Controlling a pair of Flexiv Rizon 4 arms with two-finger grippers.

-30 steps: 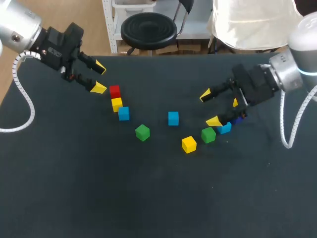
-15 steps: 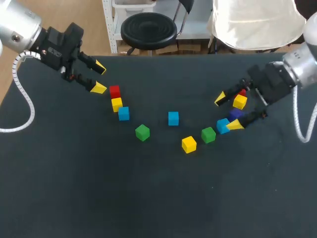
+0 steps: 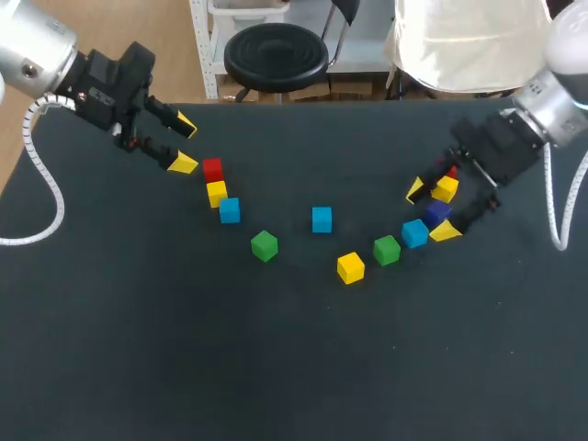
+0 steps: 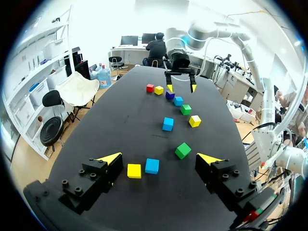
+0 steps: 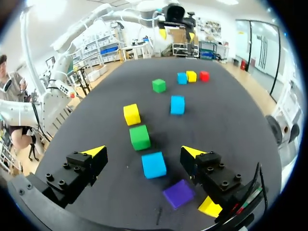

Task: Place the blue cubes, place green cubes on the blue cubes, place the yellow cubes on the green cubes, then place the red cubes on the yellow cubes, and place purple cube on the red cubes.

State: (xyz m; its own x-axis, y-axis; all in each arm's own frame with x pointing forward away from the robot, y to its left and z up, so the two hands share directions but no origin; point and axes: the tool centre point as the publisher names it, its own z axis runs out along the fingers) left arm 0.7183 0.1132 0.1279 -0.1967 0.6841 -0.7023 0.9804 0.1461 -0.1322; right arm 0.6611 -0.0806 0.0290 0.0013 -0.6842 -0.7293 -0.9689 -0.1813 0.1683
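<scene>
My right gripper hangs open over the purple cube, with a yellow cube and a red cube just behind it. In the right wrist view the purple cube lies between the fingers close to the wrist, and a blue cube and a green cube lie ahead. My left gripper stands open at the back left, holding nothing, beside a row of red cube, yellow cube and blue cube.
Loose cubes curve across the dark table: a green one, a blue one, a yellow one, then a green one and a blue one near the right gripper.
My right gripper has drawn back to the right, from over the green and blue cubes to over the purple cube, uncovering the yellow and red cubes. The left arm has kept still.
</scene>
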